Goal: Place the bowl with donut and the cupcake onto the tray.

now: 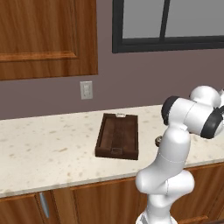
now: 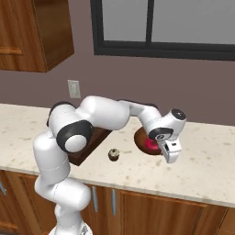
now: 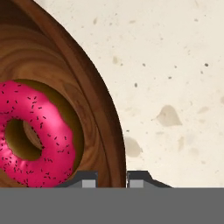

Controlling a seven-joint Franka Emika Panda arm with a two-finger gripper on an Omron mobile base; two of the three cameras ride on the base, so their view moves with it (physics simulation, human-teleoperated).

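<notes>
The brown wooden bowl (image 2: 143, 136) stands on the counter, right of the arm, with the pink-iced donut (image 2: 152, 146) inside it. In the hand view the bowl's rim (image 3: 103, 113) runs between my two fingertips, and the donut (image 3: 41, 131) lies to the left. My gripper (image 2: 169, 155) (image 3: 113, 180) reaches down at the bowl's near right edge, shut on the rim. The small cupcake (image 2: 113, 155) (image 1: 158, 141) sits on the counter between bowl and tray. The dark rectangular tray (image 1: 117, 136) lies empty to the left, partly hidden by my arm in the right base view (image 2: 90, 143).
The speckled beige counter (image 1: 48, 148) runs along a wall with an outlet (image 1: 86, 89). Its front edge is close below the cupcake. Wall cabinets (image 1: 43, 39) hang at upper left and a window (image 2: 160, 27) is above the bowl.
</notes>
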